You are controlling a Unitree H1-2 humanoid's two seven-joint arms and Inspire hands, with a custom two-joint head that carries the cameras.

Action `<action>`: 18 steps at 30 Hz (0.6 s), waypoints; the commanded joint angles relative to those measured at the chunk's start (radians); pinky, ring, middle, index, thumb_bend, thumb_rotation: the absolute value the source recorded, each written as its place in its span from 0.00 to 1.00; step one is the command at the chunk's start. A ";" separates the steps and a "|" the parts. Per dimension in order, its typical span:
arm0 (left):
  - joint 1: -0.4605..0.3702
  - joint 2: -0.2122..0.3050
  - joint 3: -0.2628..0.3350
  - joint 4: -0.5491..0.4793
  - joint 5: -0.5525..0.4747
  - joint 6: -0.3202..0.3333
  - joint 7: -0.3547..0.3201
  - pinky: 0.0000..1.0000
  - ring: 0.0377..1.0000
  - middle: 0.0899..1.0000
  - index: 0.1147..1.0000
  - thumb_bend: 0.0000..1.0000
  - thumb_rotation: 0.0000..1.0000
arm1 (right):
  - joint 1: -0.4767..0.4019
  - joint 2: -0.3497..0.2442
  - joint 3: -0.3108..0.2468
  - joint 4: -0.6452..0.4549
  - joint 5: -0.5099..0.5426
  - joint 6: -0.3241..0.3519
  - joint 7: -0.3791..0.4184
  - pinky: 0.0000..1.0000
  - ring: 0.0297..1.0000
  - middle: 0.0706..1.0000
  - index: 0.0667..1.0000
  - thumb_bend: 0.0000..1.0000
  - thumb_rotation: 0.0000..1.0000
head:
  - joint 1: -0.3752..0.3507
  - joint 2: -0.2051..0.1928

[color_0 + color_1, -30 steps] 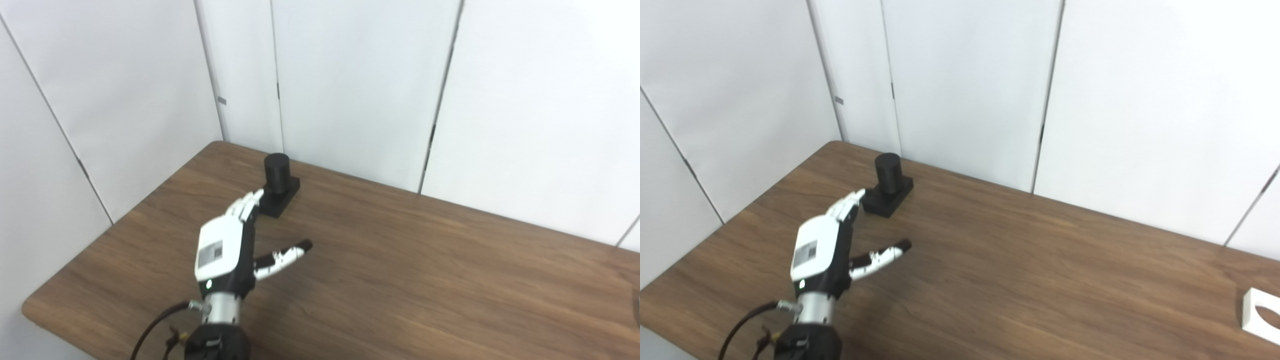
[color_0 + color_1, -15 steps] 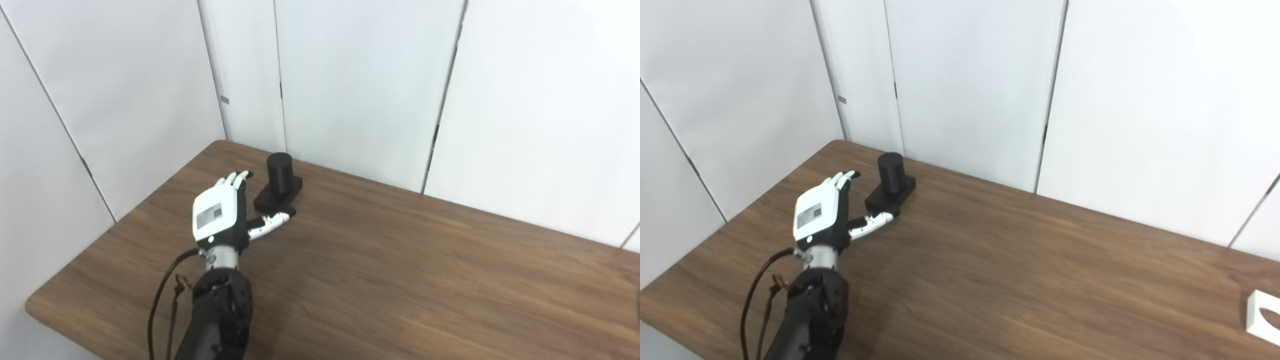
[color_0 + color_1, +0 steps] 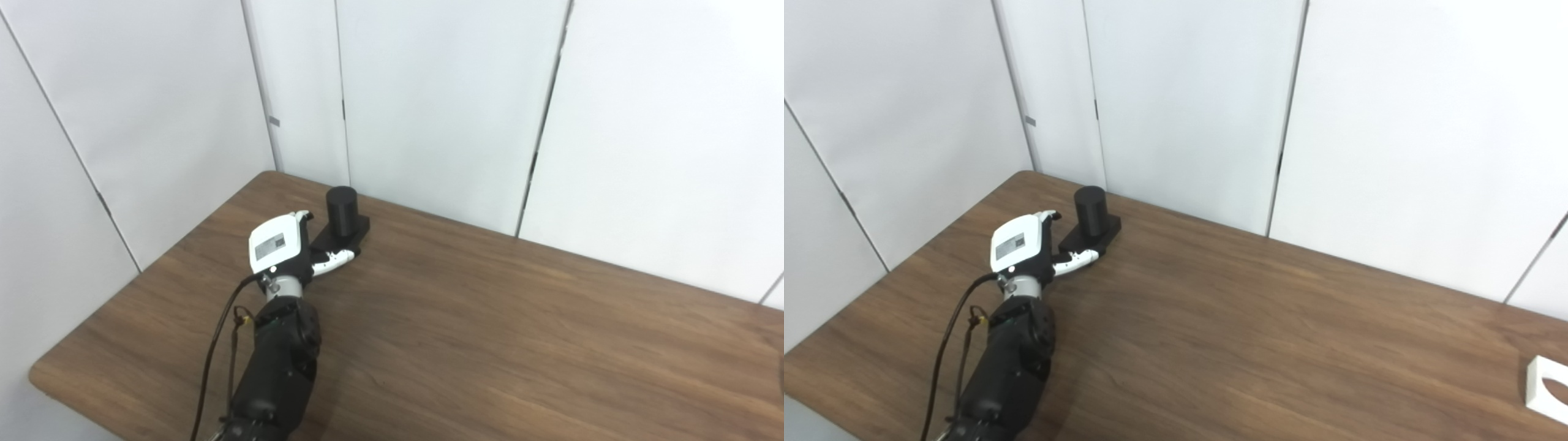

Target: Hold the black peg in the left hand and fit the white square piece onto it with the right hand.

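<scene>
My left hand [image 3: 278, 245] reaches across the brown bench [image 3: 490, 331] to the near end of the black peg [image 3: 342, 211]'s flat base. My fingers [image 3: 302, 215] sit along its left side and my thumb [image 3: 331, 260] along its near edge, but I cannot tell whether they clamp it. The peg stands upright near the far left corner. The white square piece [image 3: 1546, 389] lies far right, well apart.
</scene>
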 commanded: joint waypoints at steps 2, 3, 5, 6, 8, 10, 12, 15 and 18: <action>-0.076 0.034 -0.001 0.061 0.040 0.001 0.041 0.82 0.88 0.87 0.80 0.86 0.67 | 0.021 0.007 0.011 -0.037 0.000 0.029 0.012 0.85 0.88 0.86 0.86 0.65 1.00 | -0.001 0.002; -0.086 0.036 -0.002 0.085 0.045 0.001 0.047 0.82 0.87 0.86 0.79 0.87 0.67 | 0.023 0.007 0.012 -0.039 -0.007 0.025 0.010 0.85 0.88 0.87 0.86 0.66 1.00 | 0.000 0.003; -0.103 0.039 -0.003 0.127 0.051 0.001 0.059 0.81 0.87 0.85 0.77 0.87 0.65 | 0.026 0.006 0.013 -0.043 -0.018 0.023 0.007 0.87 0.89 0.87 0.87 0.67 1.00 | 0.000 0.003; -0.111 0.040 -0.002 0.146 0.057 0.001 0.062 0.81 0.86 0.85 0.76 0.87 0.65 | 0.028 0.007 0.013 -0.046 -0.016 0.024 0.007 0.87 0.89 0.87 0.87 0.67 1.00 | -0.001 0.004; -0.126 0.045 -0.009 0.182 0.069 0.001 0.065 0.81 0.87 0.85 0.76 0.88 0.67 | 0.029 0.007 0.013 -0.044 -0.006 0.021 0.011 0.85 0.90 0.87 0.87 0.67 1.00 | -0.003 0.005; -0.135 0.051 -0.019 0.202 0.077 0.001 0.064 0.81 0.87 0.85 0.77 0.88 0.68 | 0.030 0.008 0.013 -0.045 0.001 0.023 0.013 0.86 0.90 0.88 0.87 0.67 1.00 | -0.003 0.006; -0.144 0.053 -0.026 0.213 0.089 0.001 0.055 0.81 0.87 0.85 0.79 0.89 0.69 | 0.030 0.008 0.012 -0.044 0.004 0.023 0.013 0.87 0.90 0.88 0.87 0.69 1.00 | -0.003 0.006; -0.163 0.056 -0.031 0.233 0.108 0.001 0.038 0.81 0.87 0.85 0.80 0.90 0.71 | 0.031 0.009 0.013 -0.046 0.004 0.027 0.012 0.87 0.90 0.88 0.87 0.70 1.00 | -0.005 0.006; -0.182 0.056 -0.032 0.254 0.117 0.001 0.025 0.81 0.87 0.86 0.82 0.90 0.72 | 0.033 0.012 0.014 -0.051 0.001 0.030 0.009 0.86 0.90 0.88 0.87 0.70 1.00 | -0.006 0.006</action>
